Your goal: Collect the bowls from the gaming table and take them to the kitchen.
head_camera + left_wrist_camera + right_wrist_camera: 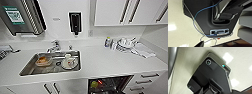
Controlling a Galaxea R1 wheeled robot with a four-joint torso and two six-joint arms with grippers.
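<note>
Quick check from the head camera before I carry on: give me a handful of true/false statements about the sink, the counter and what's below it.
1. The steel sink holds an orange-red bowl. True.
2. The sink holds nothing but that bowl. False: a white cup on a plate also sits in the basin.
3. The black soap dispenser hangs on the wall above the counter. True.
4. The dishes on the counter sit left of the sink. False: they stand at the right, near the back wall.
5. The compartment below the counter, right of the sink, is open. True: coloured items show inside.
</note>
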